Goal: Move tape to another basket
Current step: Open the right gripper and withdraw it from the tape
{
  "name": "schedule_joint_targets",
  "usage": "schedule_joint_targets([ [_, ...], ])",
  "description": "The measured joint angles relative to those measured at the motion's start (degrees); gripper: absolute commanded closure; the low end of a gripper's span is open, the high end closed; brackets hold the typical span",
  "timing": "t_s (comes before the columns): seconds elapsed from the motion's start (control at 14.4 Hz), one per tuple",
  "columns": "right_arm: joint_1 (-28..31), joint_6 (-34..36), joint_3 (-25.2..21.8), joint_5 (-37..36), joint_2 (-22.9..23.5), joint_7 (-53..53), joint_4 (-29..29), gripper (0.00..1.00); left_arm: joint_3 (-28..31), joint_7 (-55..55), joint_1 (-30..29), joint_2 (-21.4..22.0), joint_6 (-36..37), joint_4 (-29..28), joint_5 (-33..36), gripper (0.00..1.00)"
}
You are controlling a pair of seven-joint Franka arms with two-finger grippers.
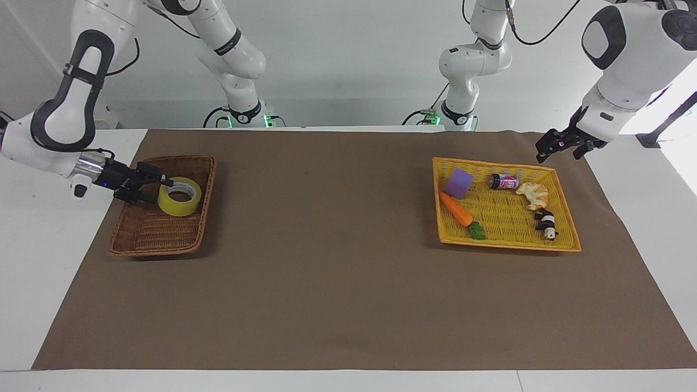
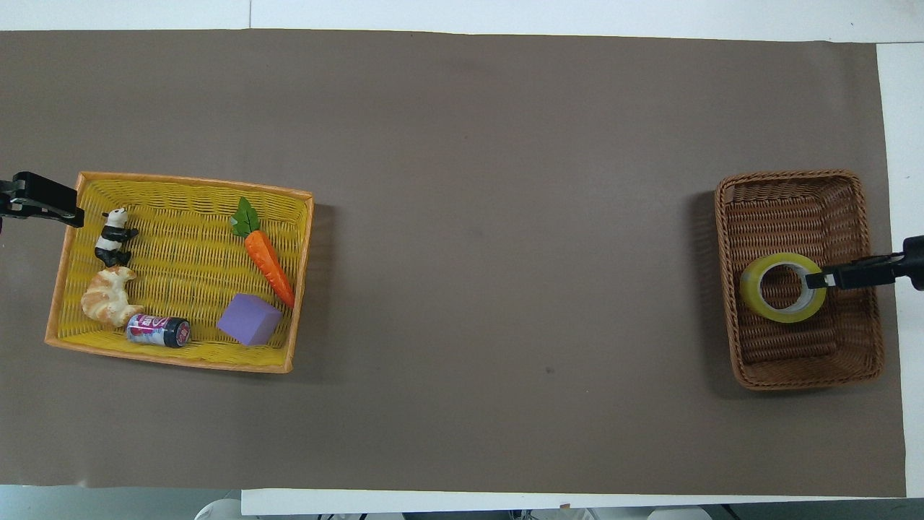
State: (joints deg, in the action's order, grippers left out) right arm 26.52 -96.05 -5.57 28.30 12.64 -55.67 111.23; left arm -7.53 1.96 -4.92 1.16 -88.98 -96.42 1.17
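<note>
The tape (image 1: pixel 179 203), a yellow roll with a pale core, lies in the dark brown wicker basket (image 1: pixel 147 234) at the right arm's end of the table, in the half nearer the robots. My right gripper (image 1: pixel 157 189) hangs low at the basket's outer rim, open. Its upper fingertip is just at the tape's edge and nothing is held. From overhead the tape (image 2: pixel 752 292) sits flat in the basket (image 2: pixel 794 209), with the right gripper (image 2: pixel 819 280) at its rim. My left gripper (image 1: pixel 547 152) hovers open and empty by the yellow basket's corner.
The flat yellow basket (image 1: pixel 503 215) at the left arm's end holds a purple block (image 1: pixel 458 183), a carrot (image 1: pixel 456 209), a small can (image 1: pixel 505 181), a croissant (image 1: pixel 533 194) and a panda figure (image 1: pixel 546 223). A brown mat (image 1: pixel 326 245) covers the table between the baskets.
</note>
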Motion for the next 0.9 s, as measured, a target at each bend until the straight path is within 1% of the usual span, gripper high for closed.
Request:
schedule_joint_targets([
  [0.21, -2.6, 0.0, 0.0, -4.9, -3.0, 0.8, -2.6, 0.0, -0.1, -0.5, 0.1, -0.1, 0.1, 0.1, 0.0, 0.01],
  [0.35, -5.6, 0.0, 0.1, -8.3, -5.5, 4.2, -4.1, 0.0, -0.2, -0.9, 0.2, -0.1, 0.1, 0.3, 0.0, 0.01],
  [0.49, -9.1, 0.0, 0.3, -12.2, -7.7, 9.7, -6.1, 0.0, -0.2, -1.0, 0.2, -0.1, 0.2, 0.2, 0.0, 0.01],
  [0.69, -13.7, 0.2, 0.6, -18.4, -11.7, 21.9, -8.9, 0.0, 0.0, -1.0, 0.1, -0.1, 0.8, 0.2, 0.0, 0.01],
  [0.76, -14.6, 1.1, 0.6, -20.2, -13.3, 25.9, -9.8, 0.0, 0.1, -1.0, 0.0, -0.1, 0.9, 0.2, 0.0, 0.01],
  [0.9, -15.9, 6.3, 0.7, -24.1, -15.6, 33.0, -12.5, 0.0, 0.3, -1.0, 0.0, -0.1, 0.9, 0.2, 0.0, 0.01],
])
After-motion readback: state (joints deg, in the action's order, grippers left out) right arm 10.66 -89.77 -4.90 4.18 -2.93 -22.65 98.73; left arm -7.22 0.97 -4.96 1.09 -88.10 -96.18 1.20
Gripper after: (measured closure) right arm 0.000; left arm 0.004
